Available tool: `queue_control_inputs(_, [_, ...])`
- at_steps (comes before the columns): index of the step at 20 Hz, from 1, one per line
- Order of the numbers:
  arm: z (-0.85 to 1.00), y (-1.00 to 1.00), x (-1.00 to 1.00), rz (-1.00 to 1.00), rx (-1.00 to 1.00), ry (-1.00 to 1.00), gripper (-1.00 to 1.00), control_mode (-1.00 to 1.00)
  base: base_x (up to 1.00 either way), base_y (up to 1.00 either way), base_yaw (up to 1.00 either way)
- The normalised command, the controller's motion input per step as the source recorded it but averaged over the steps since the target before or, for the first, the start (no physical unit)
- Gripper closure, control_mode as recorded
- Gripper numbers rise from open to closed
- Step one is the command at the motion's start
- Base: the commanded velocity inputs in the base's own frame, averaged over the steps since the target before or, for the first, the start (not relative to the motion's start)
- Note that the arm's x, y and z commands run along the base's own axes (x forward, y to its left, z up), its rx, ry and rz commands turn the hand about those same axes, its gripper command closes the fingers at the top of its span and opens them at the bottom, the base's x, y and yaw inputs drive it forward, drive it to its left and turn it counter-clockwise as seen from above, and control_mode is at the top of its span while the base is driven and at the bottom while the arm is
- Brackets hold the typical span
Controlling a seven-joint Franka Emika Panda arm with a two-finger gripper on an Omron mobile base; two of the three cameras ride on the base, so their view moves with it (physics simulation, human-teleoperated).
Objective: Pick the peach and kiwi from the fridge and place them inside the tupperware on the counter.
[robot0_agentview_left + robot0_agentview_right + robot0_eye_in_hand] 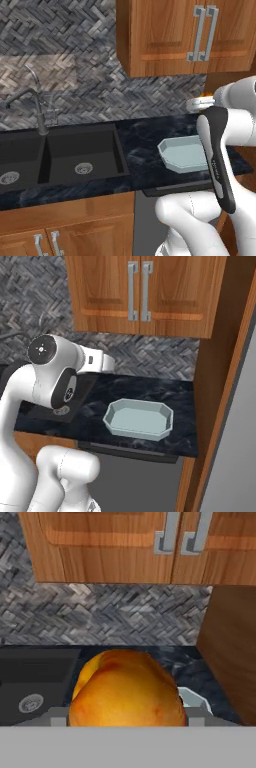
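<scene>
The peach (125, 687), orange-red with a yellow patch, sits between my fingertips in the hand view, and my gripper (127, 719) is shut on it. The hand (199, 104) hovers above the black counter (145, 135), just behind and left of the tupperware (184, 152). That pale blue-grey tray (139, 418) stands with nothing in it near the counter's right end; a bit of its rim (192, 697) peeks out beside the peach. The fridge (235, 456) shows as a grey face at the far right. The kiwi is out of view.
A black double sink (75, 155) with a dark faucet (37, 110) takes up the counter's left part. Wooden upper cabinets (200, 35) hang close above the hand. A tall wooden side panel (220, 381) bounds the counter on the right.
</scene>
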Motion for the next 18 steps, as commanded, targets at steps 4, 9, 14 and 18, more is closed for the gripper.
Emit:
queue_control_inputs(4, [0.0, 0.0, 0.0, 0.0, 0.0, 0.0, 1.0, 1.0, 0.47, 0.0, 0.0])
queue_control_inputs(9, [-0.37, 0.0, -0.02, 0.0, 0.0, 0.0, 1.0, -1.0, 0.02, 0.0, 0.0])
queue_control_inputs(14, [-0.6, -0.03, -0.04, 0.0, 0.0, 0.04, 1.0, -1.0, 0.0, 0.0, 0.0])
queue_control_inputs(18, [-0.61, -0.19, 0.0, 0.0, 0.0, 0.15, 1.0, -1.0, 0.0, 0.0, 0.0])
